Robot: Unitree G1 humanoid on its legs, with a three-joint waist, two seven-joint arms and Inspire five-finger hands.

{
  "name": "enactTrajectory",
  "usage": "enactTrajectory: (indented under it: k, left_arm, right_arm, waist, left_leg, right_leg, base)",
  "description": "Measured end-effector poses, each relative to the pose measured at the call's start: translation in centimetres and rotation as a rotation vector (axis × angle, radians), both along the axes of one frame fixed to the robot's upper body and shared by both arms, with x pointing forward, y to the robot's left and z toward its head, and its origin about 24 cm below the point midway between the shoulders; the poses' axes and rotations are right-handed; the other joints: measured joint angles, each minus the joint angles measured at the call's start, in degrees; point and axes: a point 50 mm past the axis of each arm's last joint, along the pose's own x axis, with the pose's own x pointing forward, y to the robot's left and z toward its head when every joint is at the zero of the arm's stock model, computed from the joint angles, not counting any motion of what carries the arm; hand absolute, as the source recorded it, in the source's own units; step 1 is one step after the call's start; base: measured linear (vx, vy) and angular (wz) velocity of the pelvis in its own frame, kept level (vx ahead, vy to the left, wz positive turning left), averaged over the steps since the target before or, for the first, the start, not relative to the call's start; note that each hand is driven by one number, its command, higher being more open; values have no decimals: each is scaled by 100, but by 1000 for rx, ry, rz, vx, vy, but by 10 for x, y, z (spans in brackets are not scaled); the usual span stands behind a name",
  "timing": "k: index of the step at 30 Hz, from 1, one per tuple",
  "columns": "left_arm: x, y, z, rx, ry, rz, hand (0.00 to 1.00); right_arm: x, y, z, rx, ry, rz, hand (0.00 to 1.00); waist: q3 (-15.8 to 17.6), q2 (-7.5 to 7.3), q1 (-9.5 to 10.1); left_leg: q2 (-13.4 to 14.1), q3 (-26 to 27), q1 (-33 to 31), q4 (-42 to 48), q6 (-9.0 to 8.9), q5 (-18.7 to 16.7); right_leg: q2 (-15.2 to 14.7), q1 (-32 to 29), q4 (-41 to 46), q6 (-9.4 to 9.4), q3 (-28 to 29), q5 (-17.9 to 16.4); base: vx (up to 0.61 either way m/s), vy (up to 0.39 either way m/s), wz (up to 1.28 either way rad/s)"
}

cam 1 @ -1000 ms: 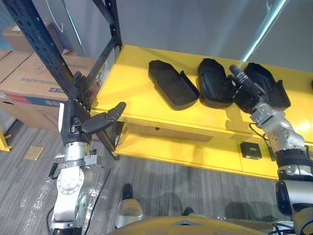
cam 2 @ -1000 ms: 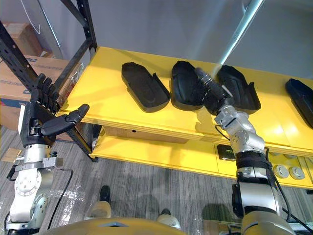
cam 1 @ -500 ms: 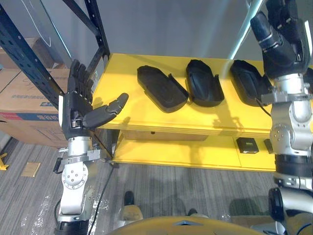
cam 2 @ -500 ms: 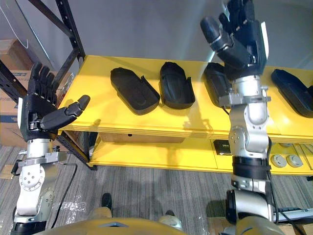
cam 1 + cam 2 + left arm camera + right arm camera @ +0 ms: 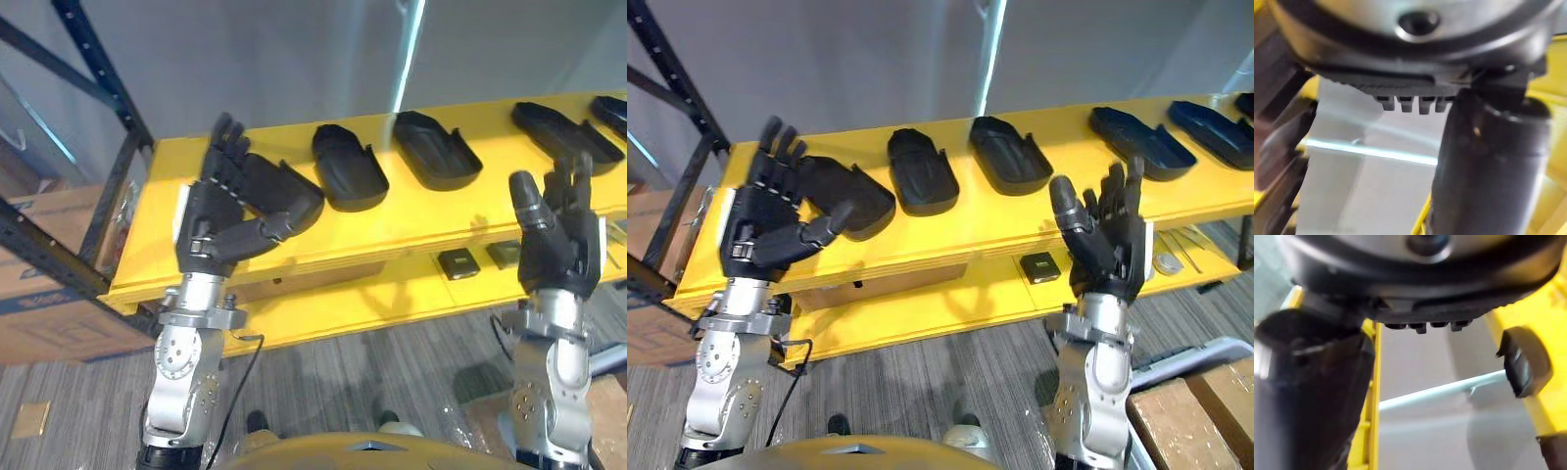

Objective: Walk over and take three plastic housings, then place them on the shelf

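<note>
Glossy yellow shelf (image 5: 416, 209) has smooth, matte black oval plastic housings (image 5: 348, 168) lined up. The left hand (image 5: 214, 220) and right hand (image 5: 560, 257) are both spread and empty.

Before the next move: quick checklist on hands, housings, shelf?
1. Left hand empty, fingers straight: ok.
2. Right hand empty, fingers straight: ok.
3. Left hand clear of the leftmost housing: ok; the hand is well above it and only overlaps it in both eye views.
4. Other housings lying apart in a row on the yellow shelf, none over the front edge: ok.
5. At least three housings on the shelf: ok.
</note>
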Motion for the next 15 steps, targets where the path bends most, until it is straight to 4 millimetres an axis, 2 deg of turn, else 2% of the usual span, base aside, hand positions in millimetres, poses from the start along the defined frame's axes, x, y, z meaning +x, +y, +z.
enactTrajectory:
  k: [4,9,15]
  left_arm:
    - [2,-15,-6,-3,74,-66,100]
    - [6,-23,-14,-19,175,-54,100]
    - [8,-31,-24,-20,274,-38,100]
  right_arm:
    - [-3,5,-6,10,29,18,100]
    - [-1,8,-6,9,25,41,100]
    - [3,24,-7,25,23,112,100]
  waist:
    - [-31,29,-126]
    - [-106,62,-131]
    - [-111,25,-119]
  left_leg:
    - [30,156,23,4,-7,-15]
    - [49,233,34,15,-5,-12]
    - [48,237,13,0,-16,-24]
  right_leg:
    - [28,-84,-5,-30,140,84]
    - [50,-115,-2,0,230,130]
    - [50,-142,-23,0,226,116]
  base:
    - [23,-7,-23]
    - [28,-12,-9]
    - [-22,-2,1]
